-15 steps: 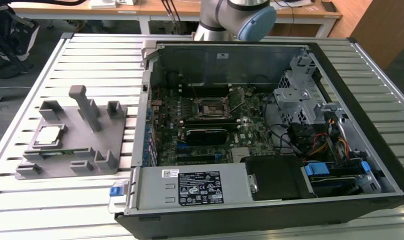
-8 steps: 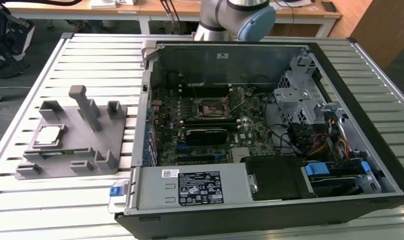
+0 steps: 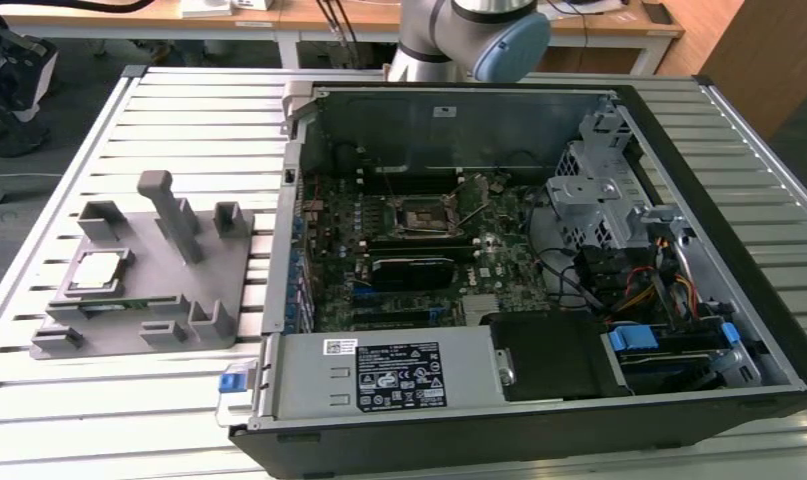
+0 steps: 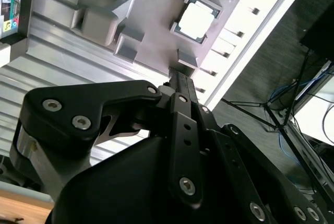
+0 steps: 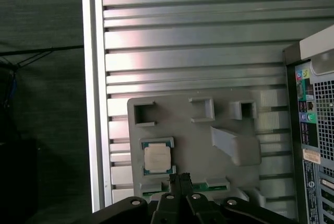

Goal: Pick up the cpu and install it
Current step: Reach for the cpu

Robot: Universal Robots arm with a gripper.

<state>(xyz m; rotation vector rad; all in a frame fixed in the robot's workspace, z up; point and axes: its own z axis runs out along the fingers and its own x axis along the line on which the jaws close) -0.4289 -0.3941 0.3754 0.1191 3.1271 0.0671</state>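
The cpu (image 3: 99,270) lies flat, its silvery plate up, in a square recess of a grey plastic fixture (image 3: 176,295); it also shows in both wrist views (image 4: 195,21) (image 5: 158,157). The fixture rests on the slatted metal counter (image 3: 176,110), on the exterior view's left of an open computer case (image 3: 443,120). Inside the case, the motherboard's square socket (image 3: 423,215) lies exposed. In both wrist views the tool (image 5: 180,176) (image 4: 177,75) hangs above the fixture, clear of the cpu and holding nothing, its fingers drawn narrow together. The arm (image 3: 470,30) rises behind the case's far wall in the exterior view.
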